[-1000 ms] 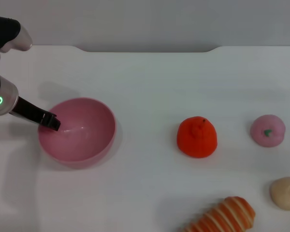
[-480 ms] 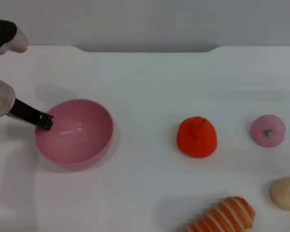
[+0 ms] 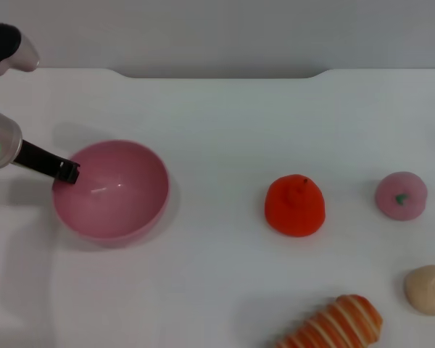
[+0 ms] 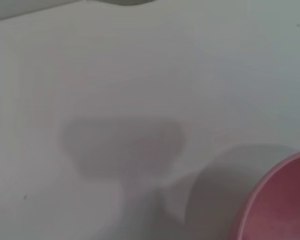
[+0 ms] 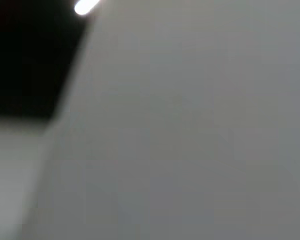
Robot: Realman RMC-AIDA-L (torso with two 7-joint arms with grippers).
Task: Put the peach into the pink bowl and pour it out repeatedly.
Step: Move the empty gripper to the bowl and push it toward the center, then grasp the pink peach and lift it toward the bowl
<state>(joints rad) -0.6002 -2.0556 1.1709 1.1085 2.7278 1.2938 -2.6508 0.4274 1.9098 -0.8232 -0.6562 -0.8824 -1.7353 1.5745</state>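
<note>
The pink bowl [image 3: 119,192] sits at the left of the white table, empty. My left gripper [image 3: 67,172] is at the bowl's left rim, its dark finger over the edge and shut on the rim. The bowl's rim also shows in the left wrist view [image 4: 275,200]. The peach [image 3: 401,195], pale pink with a green stem mark, lies on the table at the far right, apart from the bowl. My right gripper does not show in any view.
A bright orange-red fruit [image 3: 295,205] stands between bowl and peach. A beige round lump [image 3: 428,289] and an orange-and-white striped piece [image 3: 333,324] lie at the front right. The table's back edge [image 3: 217,72] runs along the top.
My left gripper has drawn a little to the left and then towards the back, and the pink bowl has shifted with it. The fruits have not moved.
</note>
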